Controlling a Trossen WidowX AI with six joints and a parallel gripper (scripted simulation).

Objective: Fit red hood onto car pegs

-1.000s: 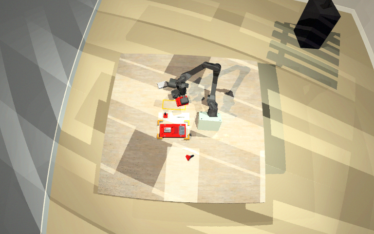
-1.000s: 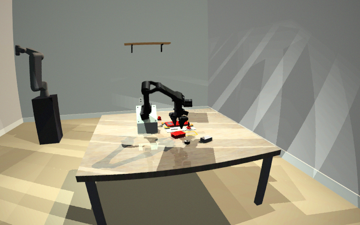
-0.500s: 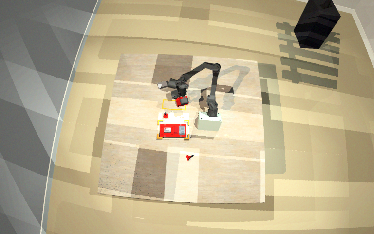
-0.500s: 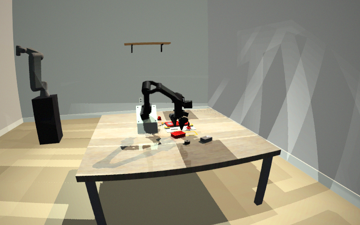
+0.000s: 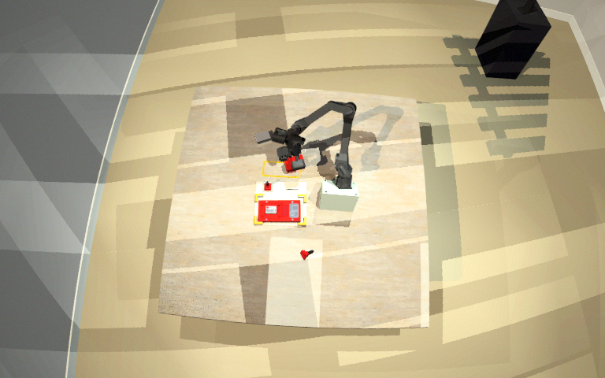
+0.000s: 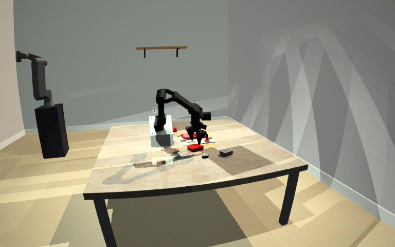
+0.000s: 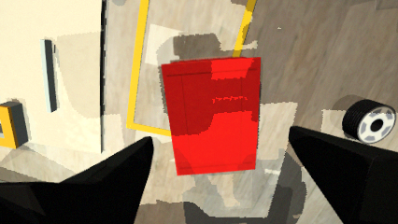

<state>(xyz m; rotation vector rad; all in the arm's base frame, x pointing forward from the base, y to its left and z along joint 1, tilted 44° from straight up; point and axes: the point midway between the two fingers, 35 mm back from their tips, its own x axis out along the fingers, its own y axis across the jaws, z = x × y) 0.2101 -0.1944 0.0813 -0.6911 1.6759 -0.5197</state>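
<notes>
The red hood (image 5: 289, 167) (image 6: 195, 147) (image 7: 215, 149) lies roof up on the table, partly over one corner of the yellow outline. My gripper (image 6: 195, 142) (image 7: 221, 137) is open and empty above it. In the wrist view one fingertip stands on each side of the hood, with a gap on both sides. The hood's long sides run nearly straight up the wrist view, slightly tilted. The red chassis (image 5: 261, 216) (image 6: 184, 135) sits in the jig (image 5: 257, 220) (image 7: 28, 61), beside the yellow outline. The pegs and engine block are too small to make out clearly. The hood's corner holes are not visible.
The yellow outline (image 5: 280, 176) (image 7: 137, 70) is marked on the table. A black wheel with a pale hub (image 6: 205, 156) (image 7: 374, 123) lies beyond the right finger. A grey block (image 5: 262, 137) (image 6: 226, 153) lies farther off. Small red-and-black pieces stand by the chassis (image 5: 267, 187) and lie beyond it (image 5: 304, 253).
</notes>
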